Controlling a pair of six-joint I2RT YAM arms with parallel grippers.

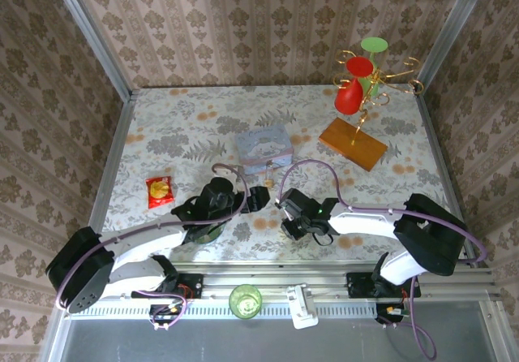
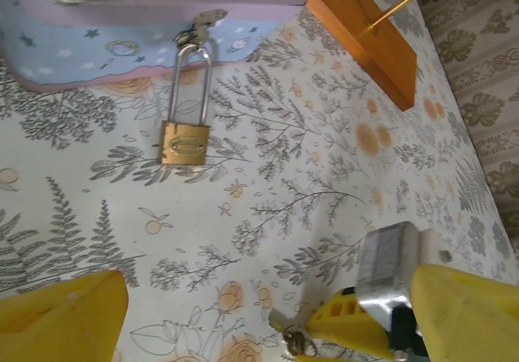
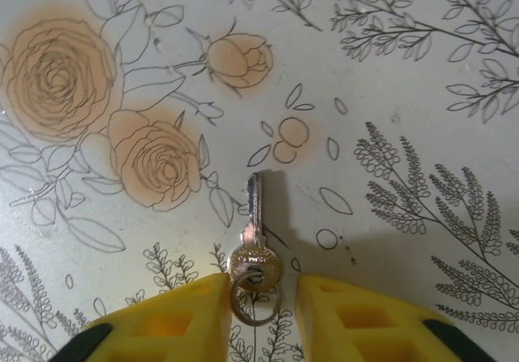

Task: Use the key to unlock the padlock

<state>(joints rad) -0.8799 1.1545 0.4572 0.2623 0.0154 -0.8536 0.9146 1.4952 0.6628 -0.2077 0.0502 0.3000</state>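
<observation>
Right gripper stands with its fingers narrowly apart either side of the key, which lies flat on the table, not yet pinched. We judge the pick-up is the step in hand. Our left gripper hangs wide open and empty, facing the padlock, shackled to the blue tin. Next we must clamp the key's head squarely, lift, and aim the blade at the keyhole

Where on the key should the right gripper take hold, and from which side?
Grip the key by its round head, coming down from above with a finger either side. It lies flat on the table, blade pointing away from the right gripper, and the head sits between the open fingers.
</observation>
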